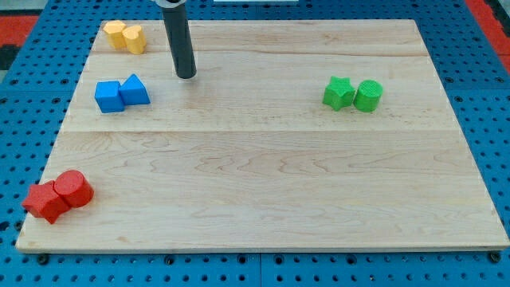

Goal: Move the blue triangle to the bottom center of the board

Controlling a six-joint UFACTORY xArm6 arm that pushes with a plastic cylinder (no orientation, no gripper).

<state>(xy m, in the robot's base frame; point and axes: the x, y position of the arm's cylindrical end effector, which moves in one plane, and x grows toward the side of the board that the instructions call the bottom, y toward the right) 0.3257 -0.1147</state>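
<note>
None of the move done yet, by the look of it: blue plastic triangle block (135, 90) sitting down and to the view's left of my tip (186, 76), near but apart, touching a blue plastic cube (108, 96) on its far side. No claw to open or close, only a straight dark rod, holding nothing. Left to do: whole run toward the bottom centre of the pale wooden board (263, 191), well below and to the view's right of my tip. Rod's upper end cut off by the view's top; contact of my tip with the board hard to judge; exact shapes of two yellow blocks (126, 36) up and left unclear.
</note>
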